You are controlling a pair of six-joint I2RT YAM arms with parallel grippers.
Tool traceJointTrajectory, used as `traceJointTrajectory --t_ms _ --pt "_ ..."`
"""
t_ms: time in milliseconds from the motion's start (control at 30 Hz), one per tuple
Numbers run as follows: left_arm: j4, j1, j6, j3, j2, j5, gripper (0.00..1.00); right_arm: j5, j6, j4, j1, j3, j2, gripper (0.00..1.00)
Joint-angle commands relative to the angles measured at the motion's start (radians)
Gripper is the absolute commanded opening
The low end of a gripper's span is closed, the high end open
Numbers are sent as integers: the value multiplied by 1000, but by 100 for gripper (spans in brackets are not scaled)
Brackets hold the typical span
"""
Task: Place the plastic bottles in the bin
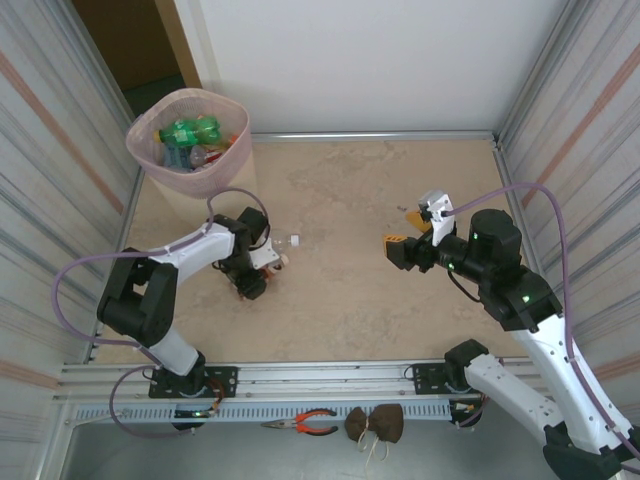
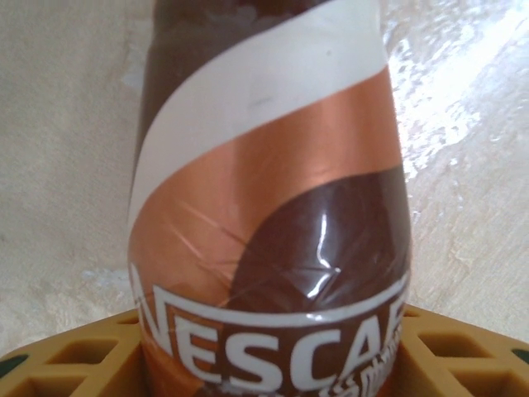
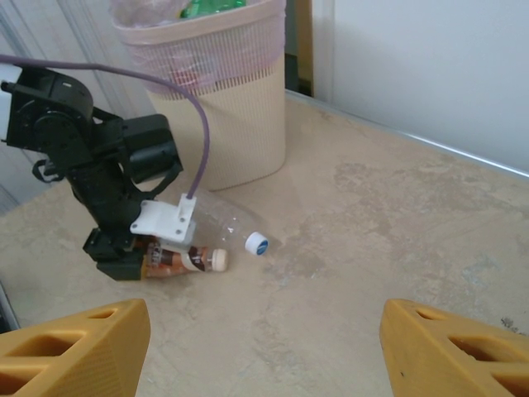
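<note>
Brown bottle (image 2: 269, 207) lies on side between left pincer (image 3: 132, 263) fingers.

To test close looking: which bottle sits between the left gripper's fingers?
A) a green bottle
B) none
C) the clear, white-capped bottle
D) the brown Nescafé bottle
D: the left wrist view has the brown bottle between the left gripper's yellow fingers.
</note>
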State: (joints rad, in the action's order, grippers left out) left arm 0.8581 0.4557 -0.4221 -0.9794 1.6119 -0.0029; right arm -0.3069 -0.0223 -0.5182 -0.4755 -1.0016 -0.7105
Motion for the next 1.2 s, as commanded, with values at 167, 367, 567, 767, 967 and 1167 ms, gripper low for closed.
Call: traceJointTrajectory --t_ms 167,367,567,767,967,1167 --pt "-5 54 -95 -8 -107 269 56 24 -6 -15 8 -16 16 72" --pt "-52 61 -110 -23 -231 435 55 25 4 -20 8 -25 13 73" --pt "-236 54 -38 -16 -387 599 57 25 1 -16 8 -27 11 72" --pt "-462 11 152 -29 -492 653 49 29 4 -17 8 -30 13 73" --pt "-515 -19 354 -155 -517 460 49 27 3 -12 8 -25 11 73" --pt "-388 -120 585 -394 -448 372 42 15 -3 1 8 -14 7 73"
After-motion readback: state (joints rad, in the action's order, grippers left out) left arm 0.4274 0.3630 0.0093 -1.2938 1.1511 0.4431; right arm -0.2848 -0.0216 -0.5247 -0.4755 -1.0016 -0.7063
